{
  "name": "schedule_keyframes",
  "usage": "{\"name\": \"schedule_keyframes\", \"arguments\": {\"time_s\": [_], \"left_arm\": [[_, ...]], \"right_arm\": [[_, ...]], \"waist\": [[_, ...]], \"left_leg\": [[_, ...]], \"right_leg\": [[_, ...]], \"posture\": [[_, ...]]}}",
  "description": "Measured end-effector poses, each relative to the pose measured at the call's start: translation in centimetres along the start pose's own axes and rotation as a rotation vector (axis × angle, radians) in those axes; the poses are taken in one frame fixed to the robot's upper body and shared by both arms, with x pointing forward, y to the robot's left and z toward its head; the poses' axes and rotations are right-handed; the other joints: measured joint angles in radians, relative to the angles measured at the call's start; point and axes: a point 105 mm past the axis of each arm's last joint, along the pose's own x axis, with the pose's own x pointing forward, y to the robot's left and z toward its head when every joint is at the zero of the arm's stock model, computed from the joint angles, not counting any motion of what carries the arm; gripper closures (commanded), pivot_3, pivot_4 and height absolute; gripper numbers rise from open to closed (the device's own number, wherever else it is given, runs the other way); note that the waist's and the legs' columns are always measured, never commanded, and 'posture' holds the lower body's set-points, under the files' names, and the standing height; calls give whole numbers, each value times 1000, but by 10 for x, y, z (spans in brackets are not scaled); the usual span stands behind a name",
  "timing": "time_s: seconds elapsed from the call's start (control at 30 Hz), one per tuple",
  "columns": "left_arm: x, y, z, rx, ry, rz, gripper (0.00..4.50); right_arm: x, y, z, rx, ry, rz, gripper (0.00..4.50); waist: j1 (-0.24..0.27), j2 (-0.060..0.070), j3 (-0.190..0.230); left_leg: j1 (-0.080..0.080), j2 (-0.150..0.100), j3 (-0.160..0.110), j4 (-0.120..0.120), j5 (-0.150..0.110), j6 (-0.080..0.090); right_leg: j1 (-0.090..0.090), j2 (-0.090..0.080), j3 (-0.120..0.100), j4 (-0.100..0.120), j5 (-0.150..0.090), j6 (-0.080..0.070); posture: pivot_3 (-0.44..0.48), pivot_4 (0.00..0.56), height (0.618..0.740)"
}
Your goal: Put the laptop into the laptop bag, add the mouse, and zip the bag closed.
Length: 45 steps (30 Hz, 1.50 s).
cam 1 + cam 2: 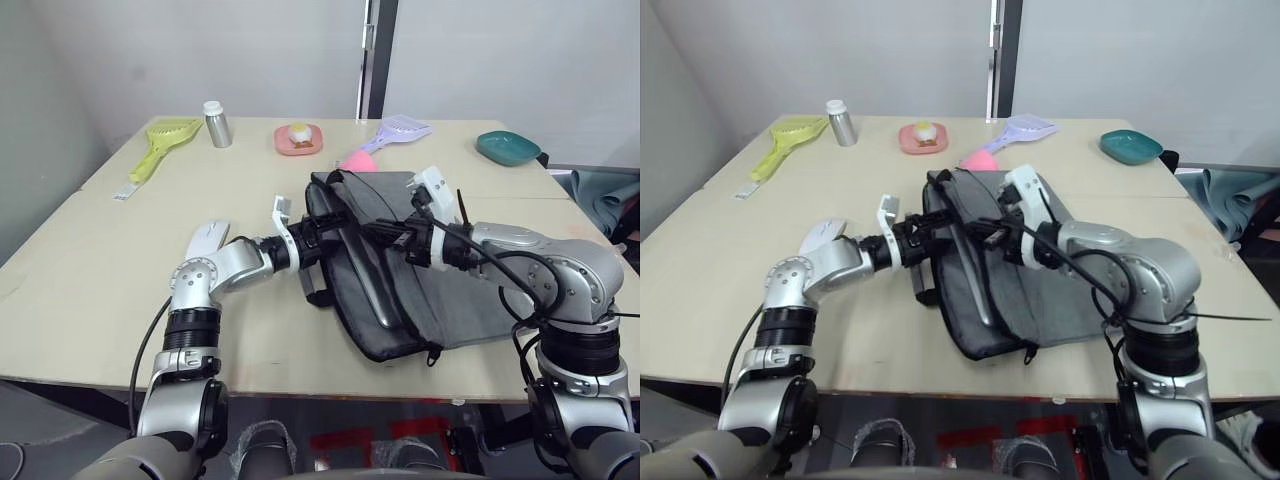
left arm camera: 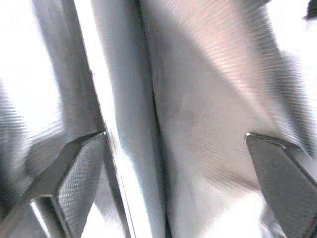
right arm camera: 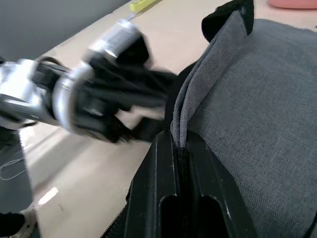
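While the tabletop (image 1: 90,250) is a broad, smooth beige slab with plenty of room, the risk sits at the mouth of the bag (image 1: 450,290). That bag is a flat grey woven case with black trim, lying near the front edge with its upper flap lifted along one long side. A laptop (image 1: 365,275), thin hard silver metal, lies partly inside the opening, one long edge exposed.

My worry is the soft fabric. The right gripper (image 3: 181,148) is pinched shut on the flap's hem, and if that thin fold slips free, the flap would likely drop onto the laptop and block it. The left gripper (image 1: 312,240) is at the bag's open side with its fingers (image 2: 74,173) spread apart, straddling the laptop's bright edge. A skewed push there could jam a rounded corner against the zipper trim, or shove the whole bag along the slick surface.

A mouse (image 1: 205,240), small, smooth, white and oval, rests just beside the left forearm; a careless swing could probably knock it away.
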Motion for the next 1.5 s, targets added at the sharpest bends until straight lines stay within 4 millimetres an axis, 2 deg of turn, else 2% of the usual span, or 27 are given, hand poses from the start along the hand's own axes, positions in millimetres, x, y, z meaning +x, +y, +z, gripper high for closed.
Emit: {"name": "schedule_keyframes", "arguments": {"time_s": [0.1,0.23,0.3,0.37,0.5,0.57,0.7,0.87,0.93,1.0,1.07,1.17,1.2,1.27,1.37,1.43,1.5], "left_arm": [[-19,-21,9,32,-23,-77,20],[-43,-30,12,61,-15,-129,20],[-62,-38,15,139,-3,-134,20],[-94,-47,17,236,12,-140,20],[-134,-51,6,412,72,-98,20],[-147,-47,3,504,106,-46,0],[-167,-45,14,695,111,11,0],[-198,-24,16,828,163,140,0],[-213,-20,24,882,133,193,0],[-228,-23,36,921,63,234,0],[-248,-19,35,955,67,293,0],[-278,-4,30,926,73,388,0],[-284,-2,32,925,65,409,0],[-298,1,37,938,58,455,0],[-332,4,50,934,11,587,0],[-343,4,56,934,-15,622,0],[-347,2,62,949,-31,634,0]], "right_arm": [[-1,-7,-1,12,7,-12,4500],[-2,-9,-2,13,8,-14,4500],[-2,-8,-4,18,9,-11,4500],[-1,-8,-9,31,12,-9,4500],[5,-7,-26,58,35,-14,4500],[9,-7,-35,72,43,-21,3782],[14,-1,-55,109,91,21,2531],[6,0,-57,115,119,66,763],[-7,-4,-55,103,138,75,33],[-25,-10,-46,74,136,76,9],[-54,-13,-42,17,156,68,9],[-101,-32,-41,-65,208,-45,9],[-109,-36,-39,-84,209,-71,9],[-129,-40,-37,-113,182,-95,9],[-173,-61,-36,-124,149,-233,9],[-193,-66,-31,-166,124,-299,9],[-204,-66,-29,-212,117,-325,9]], "waist": [[-2,0,0],[-5,0,0],[-8,0,0],[-11,1,0],[-8,1,-1],[-6,1,-1],[-8,1,-1],[-16,1,0],[-16,1,0],[-11,1,0],[-8,1,0],[-4,1,-1],[-5,0,-1],[-6,0,-1],[-7,0,-1],[-8,-1,-1],[-8,-1,-2]], "left_leg": [[0,0,0,0,0,0],[1,0,0,0,0,0],[1,1,0,0,0,0],[1,1,0,0,0,0],[1,1,0,-1,0,0],[1,1,0,-1,0,0],[3,1,1,-1,0,0],[4,1,2,-3,0,0],[3,2,2,-5,0,0],[3,1,2,-5,0,1],[3,1,4,-9,0,1],[5,2,4,-14,-3,7],[6,3,4,-14,-3,7],[10,4,6,-15,-4,7],[12,3,10,-15,-4,9],[15,2,13,-15,-4,9],[16,3,13,-15,-4,10]], "right_leg": [[0,0,0,1,0,-1],[0,0,0,2,0,-1],[-1,1,0,2,-1,-1],[-1,1,0,2,-2,-2],[0,0,-1,-1,-7,-11],[1,-1,-2,-1,-7,-11],[3,-2,-2,-1,-7,-11],[3,-2,-2,-2,-8,-11],[2,-2,-2,-4,-8,-12],[2,-2,-3,-4,-8,-12],[3,-2,-2,-9,-8,-12],[4,-2,-2,-14,-8,-12],[5,-2,-2,-14,-9,-13],[6,-2,-1,-12,-10,-14],[6,-4,2,-12,-11,-14],[6,-4,5,-12,-11,-13],[6,-4,6,-11,-11,-13]], "posture": [[0,150,740],[0,150,740],[0,150,740],[0,150,740],[0,150,740],[0,150,740],[0,150,740],[0,150,740],[0,150,740],[0,150,740],[0,150,740],[0,150,740],[0,150,740],[0,150,740],[0,150,740],[0,150,740],[0,150,740]]}}
